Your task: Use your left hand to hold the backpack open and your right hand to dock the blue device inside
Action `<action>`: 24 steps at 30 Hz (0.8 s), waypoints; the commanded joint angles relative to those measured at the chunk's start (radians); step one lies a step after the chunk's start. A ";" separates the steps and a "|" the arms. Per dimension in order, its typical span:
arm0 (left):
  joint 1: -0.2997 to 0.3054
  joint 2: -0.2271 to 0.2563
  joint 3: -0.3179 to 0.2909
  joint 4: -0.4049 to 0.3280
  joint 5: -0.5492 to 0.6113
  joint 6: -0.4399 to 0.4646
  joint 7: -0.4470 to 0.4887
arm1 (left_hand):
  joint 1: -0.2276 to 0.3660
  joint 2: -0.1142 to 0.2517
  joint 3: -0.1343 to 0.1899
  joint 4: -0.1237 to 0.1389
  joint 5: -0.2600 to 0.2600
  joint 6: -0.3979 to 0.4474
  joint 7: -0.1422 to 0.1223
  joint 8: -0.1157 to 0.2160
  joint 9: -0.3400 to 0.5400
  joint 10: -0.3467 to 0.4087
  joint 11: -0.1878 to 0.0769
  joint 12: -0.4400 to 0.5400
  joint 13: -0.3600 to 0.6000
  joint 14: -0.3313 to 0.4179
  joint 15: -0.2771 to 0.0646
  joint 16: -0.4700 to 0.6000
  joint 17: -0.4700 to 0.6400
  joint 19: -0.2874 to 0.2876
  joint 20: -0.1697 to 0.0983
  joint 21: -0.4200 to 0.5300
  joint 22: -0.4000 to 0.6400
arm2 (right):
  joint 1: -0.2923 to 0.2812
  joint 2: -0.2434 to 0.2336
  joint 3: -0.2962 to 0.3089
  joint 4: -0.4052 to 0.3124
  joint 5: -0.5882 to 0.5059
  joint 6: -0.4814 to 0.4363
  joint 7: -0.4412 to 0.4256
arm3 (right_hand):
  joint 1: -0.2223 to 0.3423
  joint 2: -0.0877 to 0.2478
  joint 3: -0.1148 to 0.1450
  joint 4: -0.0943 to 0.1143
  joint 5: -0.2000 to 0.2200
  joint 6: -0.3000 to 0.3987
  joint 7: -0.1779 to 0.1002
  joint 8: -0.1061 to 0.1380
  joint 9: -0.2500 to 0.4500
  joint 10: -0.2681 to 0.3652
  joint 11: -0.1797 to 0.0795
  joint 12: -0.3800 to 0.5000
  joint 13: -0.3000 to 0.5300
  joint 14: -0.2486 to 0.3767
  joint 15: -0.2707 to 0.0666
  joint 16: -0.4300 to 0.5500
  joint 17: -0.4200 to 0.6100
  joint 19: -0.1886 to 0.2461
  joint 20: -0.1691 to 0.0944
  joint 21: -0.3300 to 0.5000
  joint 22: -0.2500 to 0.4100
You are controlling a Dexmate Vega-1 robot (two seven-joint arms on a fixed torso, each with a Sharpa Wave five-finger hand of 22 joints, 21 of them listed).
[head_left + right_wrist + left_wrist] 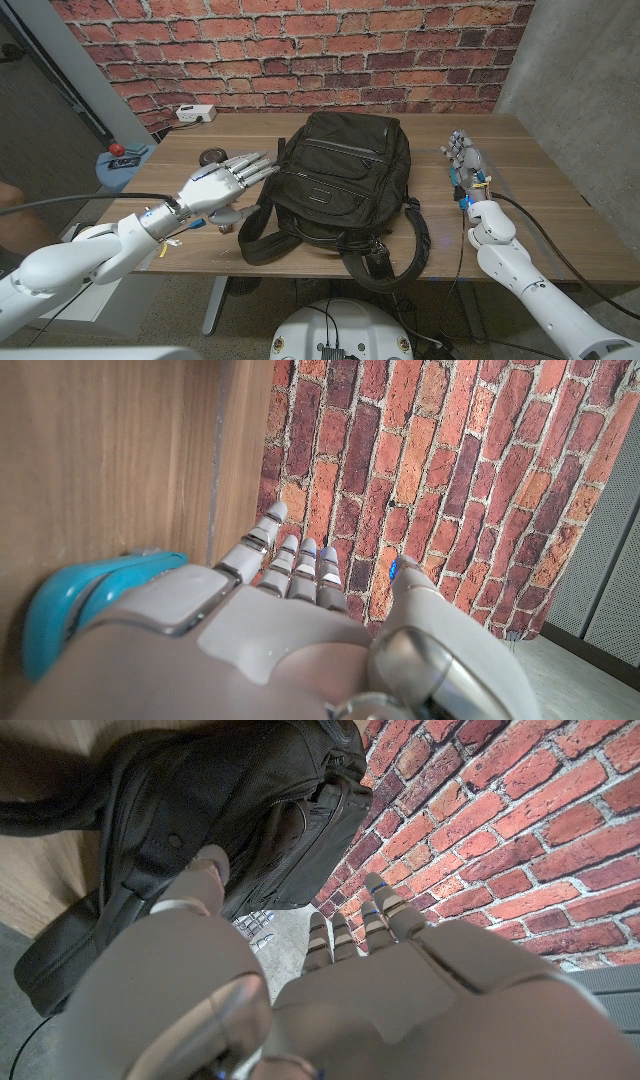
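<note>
A black fabric backpack [335, 185] lies flat in the middle of the wooden table [540, 190], its top toward me and its padded shoulder straps spilling over the near edge. Its front shows zipped pockets and a small rectangular patch; from the head view the zips look closed. In the left wrist view the backpack [200, 810] shows its dark woven cloth, seams and a strap trailing away on the wood.

The left hand [225, 180] hovers at the backpack's left side, fingers [255, 165] stretched out and slightly spread, their tips just at the bag's edge; whether they touch it I cannot tell. It holds nothing. In its own wrist view the left hand [330, 990] has its fingers extended toward the bag.

The right hand [465, 160] stands well to the right of the backpack, fingers straight and pointing at the wall, holding nothing. The blue rounded plastic device [464, 200] lies just beside its wrist; in the right wrist view the device [85, 600] is a smooth teal curved shell on the wood, close against the right hand [290, 630].

A white power strip [195, 114] sits at the table's far left corner, and a small dark round object [210, 156] lies near the left hand.
</note>
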 commanded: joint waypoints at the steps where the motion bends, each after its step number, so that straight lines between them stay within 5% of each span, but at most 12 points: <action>1: -0.051 0.005 0.139 0.053 0.091 0.208 0.175 | 0.042 -0.021 0.004 -0.001 -0.007 0.044 -0.004 0.027 0.011 0.041 -0.004 0.032 0.014 0.047 -0.005 0.012 0.006 0.026 0.006 0.013 0.006 | -0.004 0.010 0.004 0.010 0.005 0.014 0.001 | 0.007 0.005 0.003 -0.005 0.002 -0.006 -0.001 -0.001 0.002 -0.001 0.003 -0.001 0.000 0.005 0.003 -0.001 0.001 0.003 -0.019 0.005 0.004; 24: -0.239 0.106 0.458 0.104 -0.011 0.417 0.304 | 0.087 -0.030 -0.009 0.020 -0.012 0.198 -0.007 0.113 0.043 0.157 -0.023 0.128 0.067 0.144 -0.024 0.029 0.026 0.074 0.014 0.025 0.011 | -0.012 0.000 0.027 0.040 0.038 0.025 0.034 | 0.007 0.005 0.003 -0.007 0.002 -0.005 0.000 0.000 0.002 0.001 0.002 0.000 0.000 0.005 0.004 -0.001 0.002 0.003 -0.018 0.005 0.004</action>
